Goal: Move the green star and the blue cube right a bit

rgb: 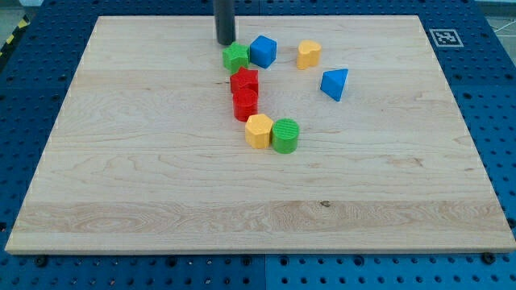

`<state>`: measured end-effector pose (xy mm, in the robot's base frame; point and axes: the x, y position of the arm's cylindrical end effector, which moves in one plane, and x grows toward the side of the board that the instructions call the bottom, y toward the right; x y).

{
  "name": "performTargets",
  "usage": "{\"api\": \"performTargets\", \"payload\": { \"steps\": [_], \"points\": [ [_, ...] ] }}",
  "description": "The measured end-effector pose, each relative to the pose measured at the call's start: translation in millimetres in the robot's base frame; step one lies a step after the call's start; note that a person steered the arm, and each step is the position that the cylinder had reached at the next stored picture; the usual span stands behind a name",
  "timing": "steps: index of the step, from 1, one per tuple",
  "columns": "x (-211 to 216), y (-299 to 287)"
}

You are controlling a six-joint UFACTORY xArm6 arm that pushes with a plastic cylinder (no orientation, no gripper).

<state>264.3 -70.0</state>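
Observation:
The green star (235,57) lies near the view's top, touching the blue cube (263,51) on its right. My tip (226,42) stands just above and left of the green star, very close to it or touching it. The rod rises out of the view's top. The blue cube is a little right of my tip.
Two red blocks (244,81) (245,103) lie in a column right below the green star. A yellow block (259,130) and a green cylinder (285,134) sit below them. A yellow block (308,54) and a blue triangular block (334,84) lie right of the blue cube. An ArUco tag (443,36) marks the board's top right.

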Motion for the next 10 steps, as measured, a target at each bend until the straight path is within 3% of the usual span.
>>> {"api": "performTargets", "payload": {
  "steps": [3,10],
  "points": [
    [19.7,-12.4],
    [36.6,55.2]
  ]
}}
